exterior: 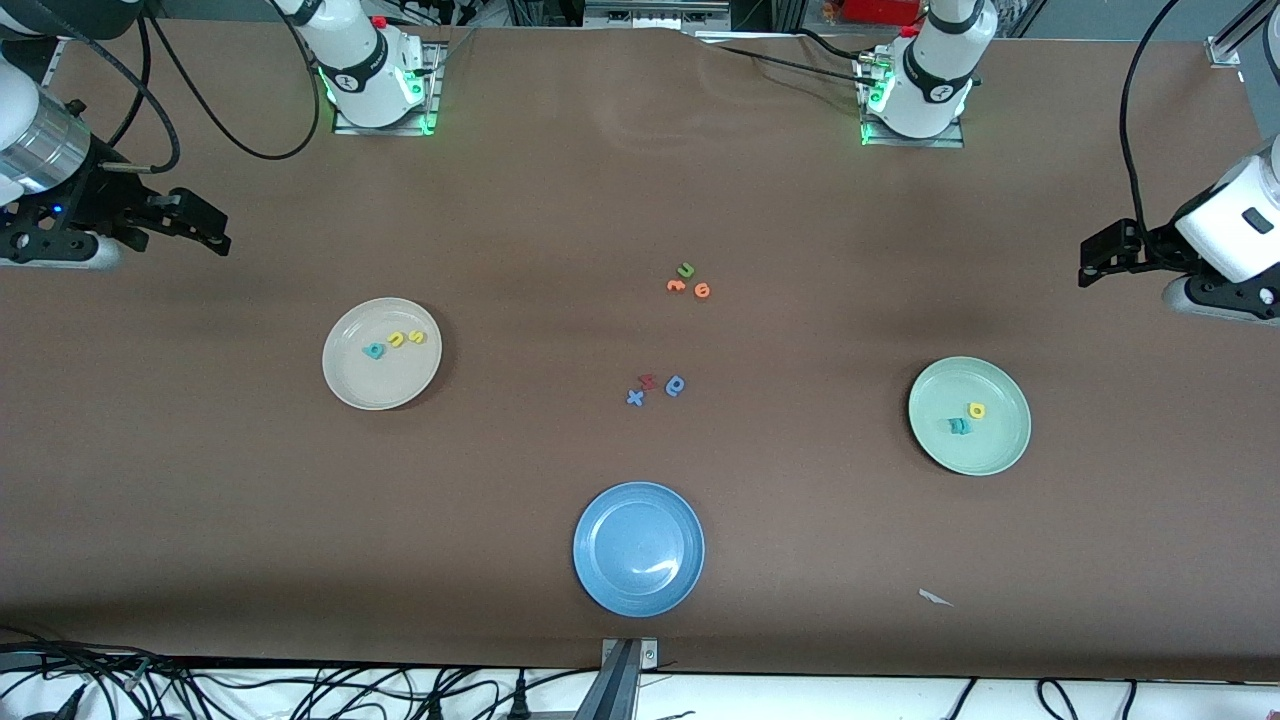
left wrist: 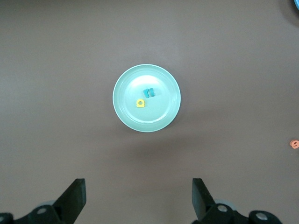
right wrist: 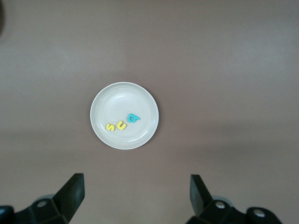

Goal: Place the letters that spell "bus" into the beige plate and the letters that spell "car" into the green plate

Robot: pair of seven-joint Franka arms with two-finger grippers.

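Note:
The beige plate (exterior: 375, 385) lies toward the right arm's end of the table. In it are a teal "b" (exterior: 374, 350), a yellow "u" (exterior: 397, 340) and a yellow "s" (exterior: 416, 337). The right wrist view shows the same plate (right wrist: 105, 100) with the "b" (right wrist: 133, 118). The green plate (exterior: 985, 450) lies toward the left arm's end and holds a yellow "a" (exterior: 976, 410) beside two teal letters (exterior: 958, 426). My right gripper (exterior: 205, 228) and left gripper (exterior: 1095, 262) hang open and empty over bare table at their own ends. Open fingers also show in both wrist views, left gripper (left wrist: 138, 196) and right gripper (right wrist: 137, 193).
An empty blue plate (exterior: 638, 548) sits near the front edge. Mid-table lie a green "u" (exterior: 685, 270) with two orange letters (exterior: 690, 289), and nearer the camera a blue "x" (exterior: 635, 398), a red letter (exterior: 648, 381) and a blue rounded letter (exterior: 676, 386). A white scrap (exterior: 935, 598) lies near the front.

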